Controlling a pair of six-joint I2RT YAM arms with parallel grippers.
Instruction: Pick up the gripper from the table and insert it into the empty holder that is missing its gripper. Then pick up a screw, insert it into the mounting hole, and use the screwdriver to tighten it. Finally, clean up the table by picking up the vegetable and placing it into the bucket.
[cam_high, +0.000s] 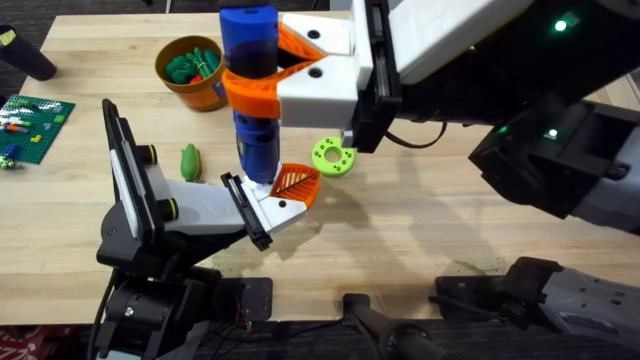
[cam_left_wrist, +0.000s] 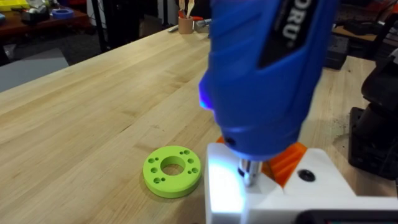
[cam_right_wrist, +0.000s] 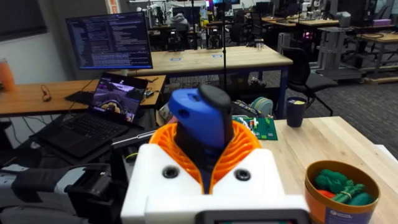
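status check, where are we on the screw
Right gripper shut on screwdriver, upright, tip on gripper base in holder. Vegetable on table. Nothing blocking.

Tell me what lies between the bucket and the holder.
Overhead, the vegetable lies on bare table between the bucket and the holder, touching neither.

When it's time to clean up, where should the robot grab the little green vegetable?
Probably across its narrow middle, coming straight down from above. The vegetable lies flat on the table, long and slim, with open wood on both sides between the holder and the screwdriver.
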